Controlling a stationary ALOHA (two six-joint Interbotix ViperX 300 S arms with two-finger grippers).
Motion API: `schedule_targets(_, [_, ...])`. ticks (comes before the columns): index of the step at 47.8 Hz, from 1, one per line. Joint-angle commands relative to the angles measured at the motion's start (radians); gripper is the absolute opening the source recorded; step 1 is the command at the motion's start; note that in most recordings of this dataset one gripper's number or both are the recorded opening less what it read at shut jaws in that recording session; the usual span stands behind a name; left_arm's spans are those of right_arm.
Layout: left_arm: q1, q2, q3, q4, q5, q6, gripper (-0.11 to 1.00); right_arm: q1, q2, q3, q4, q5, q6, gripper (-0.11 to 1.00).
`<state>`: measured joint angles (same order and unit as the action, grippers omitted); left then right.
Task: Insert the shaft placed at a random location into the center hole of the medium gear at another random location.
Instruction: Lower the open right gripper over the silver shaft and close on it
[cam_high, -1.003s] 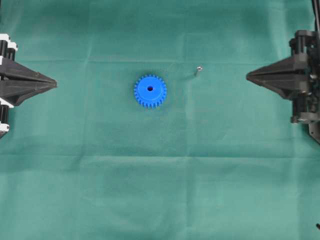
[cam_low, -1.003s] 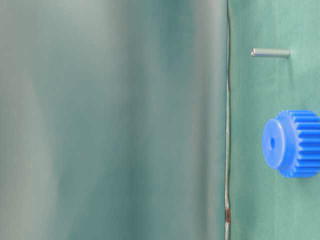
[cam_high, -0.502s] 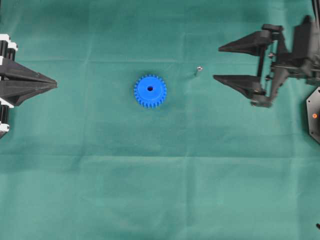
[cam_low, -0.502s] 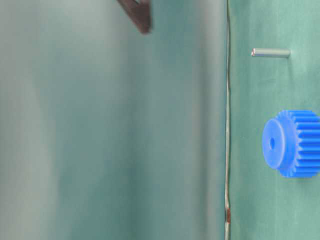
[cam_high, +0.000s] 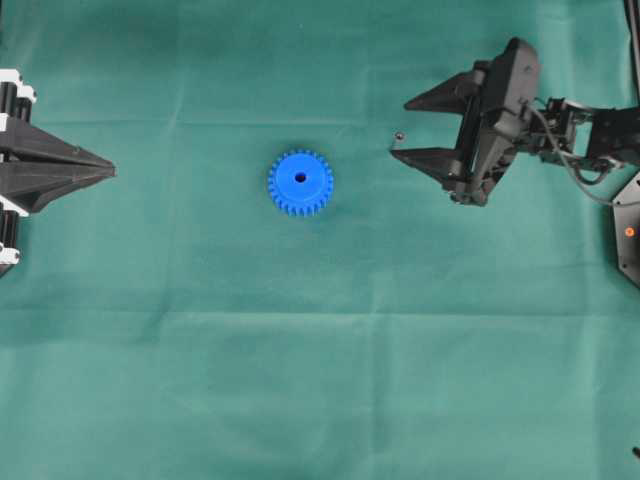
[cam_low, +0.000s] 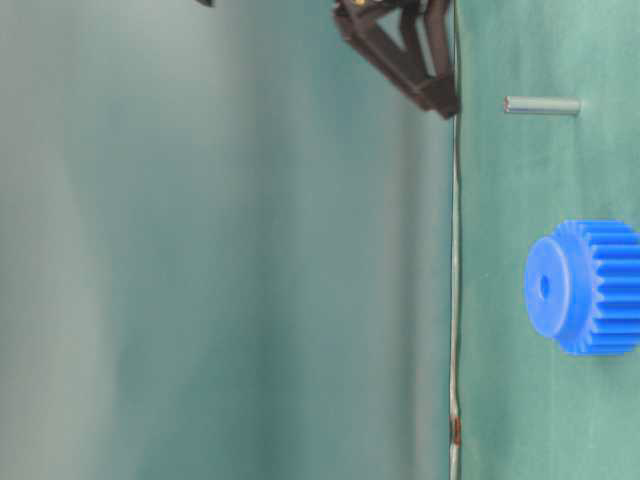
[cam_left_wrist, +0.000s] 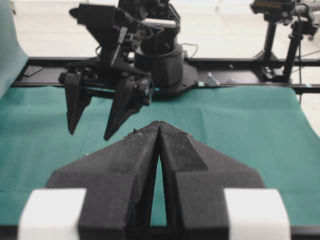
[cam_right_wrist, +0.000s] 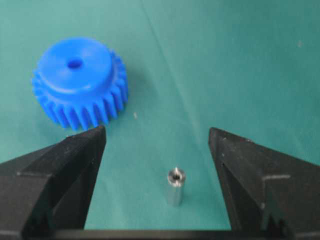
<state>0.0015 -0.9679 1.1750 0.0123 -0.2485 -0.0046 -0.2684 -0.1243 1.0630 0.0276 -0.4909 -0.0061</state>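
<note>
1. Green cloth covers the worktop (cam_high: 320, 380); on it we see the medium gear (cam_high: 300, 183) lying flat near the middle, with its center hole (cam_high: 300, 178) facing up and unobstructed.
2. We locate the shaft (cam_high: 397, 138) to the right of the gear in the overhead view, well apart from it and touching neither fingers nor gear.
3. We read the shaft as standing upright on one end: the table-level view shows its long axis perpendicular to the cloth, and the right wrist view shows its shiny top end pointing up.
4. We note that the right gripper (cam_high: 400, 128) has its fingers spread wide, holding nothing. In the right wrist view the shaft stands in the gap between the two fingers, touching neither.
5. We note that the left gripper (cam_high: 108, 167) sits at the left edge of the overhead view, far from both parts, with its fingers pressed together and empty.
6. We judge the task to be at its first stage: approach to the shaft. Nothing is grasped yet.
7. We judge the remaining steps to be: close on the shaft, lift it, carry it over the gear, align its axis with the center hole, and lower it in.
</note>
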Motion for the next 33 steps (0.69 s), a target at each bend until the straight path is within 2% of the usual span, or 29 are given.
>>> schedule_targets(1, [-0.002,0.005,-0.021,0.002,-0.002,-0.002,0.00,-0.009,0.035,-0.020,0.008,-0.031,-0.009,0.86])
schedule_targets(10, [0.000,0.005,-0.021,0.002,0.000,-0.002,0.00,-0.020,0.097,-0.021,0.011,-0.063,-0.009,0.85])
schedule_targets(26, [0.000,0.005,-0.021,0.002,0.006,-0.002,0.00,-0.021,0.126,-0.025,0.011,-0.067,-0.009,0.84])
schedule_targets(29, [-0.002,0.005,-0.021,0.002,0.008,-0.002,0.00,-0.020,0.130,-0.028,0.011,-0.066,-0.009,0.82])
schedule_targets(33, [0.000,0.005,-0.021,0.002,0.008,-0.002,0.00,-0.021,0.137,-0.034,0.011,-0.063,-0.009,0.72])
